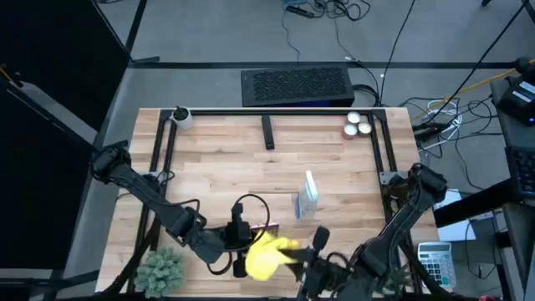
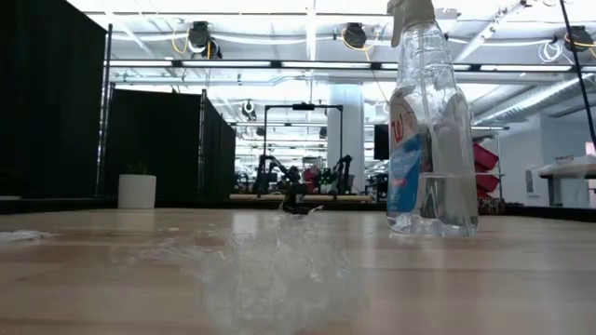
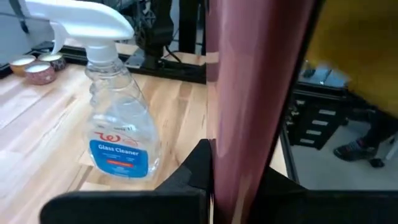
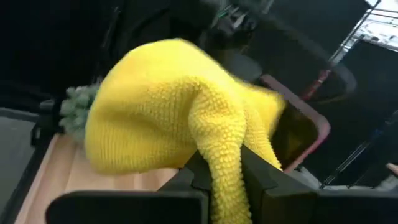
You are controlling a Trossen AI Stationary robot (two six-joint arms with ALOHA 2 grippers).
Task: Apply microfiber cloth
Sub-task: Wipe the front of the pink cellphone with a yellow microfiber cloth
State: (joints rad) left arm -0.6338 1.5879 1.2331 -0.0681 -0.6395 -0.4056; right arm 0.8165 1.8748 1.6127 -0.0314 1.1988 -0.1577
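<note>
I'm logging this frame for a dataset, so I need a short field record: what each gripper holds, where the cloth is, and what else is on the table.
left gripper: shut on phone, held upright at the table's near edge
right gripper: shut on microfiber cloth, by the phone
spray bottle: glass cleaner, upright, mid-table, untouched
small plant: near-left corner
three small cups: far right
wooden table: butcher-block top
</note>
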